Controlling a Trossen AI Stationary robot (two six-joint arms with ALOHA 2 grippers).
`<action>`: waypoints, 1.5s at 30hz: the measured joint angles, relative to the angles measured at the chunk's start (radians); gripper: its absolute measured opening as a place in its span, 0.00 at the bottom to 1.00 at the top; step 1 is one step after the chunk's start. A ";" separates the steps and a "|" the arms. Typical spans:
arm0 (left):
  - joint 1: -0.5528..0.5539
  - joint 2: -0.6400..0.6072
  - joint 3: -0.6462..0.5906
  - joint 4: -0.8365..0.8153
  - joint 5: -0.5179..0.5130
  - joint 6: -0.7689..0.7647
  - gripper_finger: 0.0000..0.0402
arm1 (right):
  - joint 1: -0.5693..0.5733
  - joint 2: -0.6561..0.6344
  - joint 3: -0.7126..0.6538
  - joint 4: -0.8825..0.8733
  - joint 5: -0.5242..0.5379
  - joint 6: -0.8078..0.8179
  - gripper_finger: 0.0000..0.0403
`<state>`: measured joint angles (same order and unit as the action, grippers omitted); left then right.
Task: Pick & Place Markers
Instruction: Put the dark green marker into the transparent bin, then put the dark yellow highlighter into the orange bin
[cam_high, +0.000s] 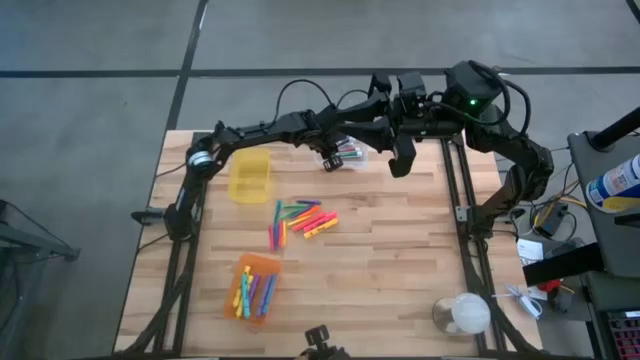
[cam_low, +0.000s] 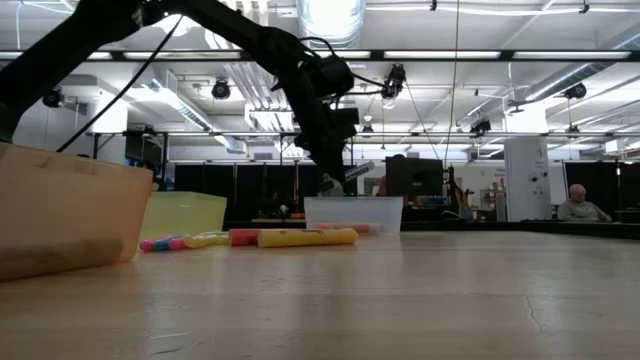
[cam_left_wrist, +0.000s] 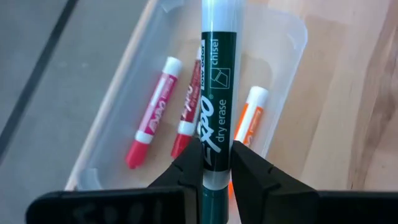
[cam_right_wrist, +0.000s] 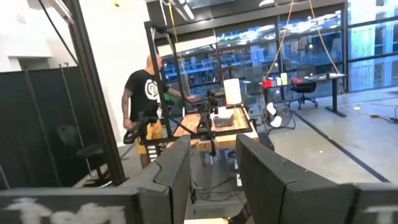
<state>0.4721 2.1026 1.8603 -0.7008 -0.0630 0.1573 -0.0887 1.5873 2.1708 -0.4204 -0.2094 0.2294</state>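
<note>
Fingers (cam_left_wrist: 186, 163) of the left gripper (cam_left_wrist: 216, 163) are clamped on a dark green marker (cam_left_wrist: 216, 106), holding it above the clear bin (cam_high: 345, 155) at the far edge of the surface (cam_high: 400, 260), where two red markers (cam_left_wrist: 149, 127) and an orange one (cam_left_wrist: 249, 118) lie. Right gripper (cam_right_wrist: 211, 168) hangs raised just right of that bin, its fingers parted and empty. More markers (cam_high: 300, 218) lie loose mid-surface, others in the near orange bin (cam_high: 256, 285).

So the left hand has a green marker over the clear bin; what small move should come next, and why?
Probably lower a little and open. The left hand is shut on the green marker, which hangs above the clear bin, where two red markers and an orange one already lie. The right hand waits raised beside it, holding nothing.
</note>
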 joint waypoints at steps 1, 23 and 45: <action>0.000 0.014 0.013 -0.009 0.000 0.000 0.13 | 0.001 -0.001 -0.003 -0.004 0.000 0.002 0.30; 0.046 0.103 0.212 -0.238 0.012 -0.136 0.36 | 0.003 -0.004 -0.027 -0.041 -0.001 -0.048 0.31; 0.020 -0.516 -0.353 0.056 0.230 -0.381 0.37 | -0.003 -0.003 -0.034 -0.055 0.029 -0.023 0.28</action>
<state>0.4924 1.5864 1.5075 -0.6450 0.1673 -0.2232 -0.0912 1.5843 2.1370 -0.4754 -0.1806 0.2066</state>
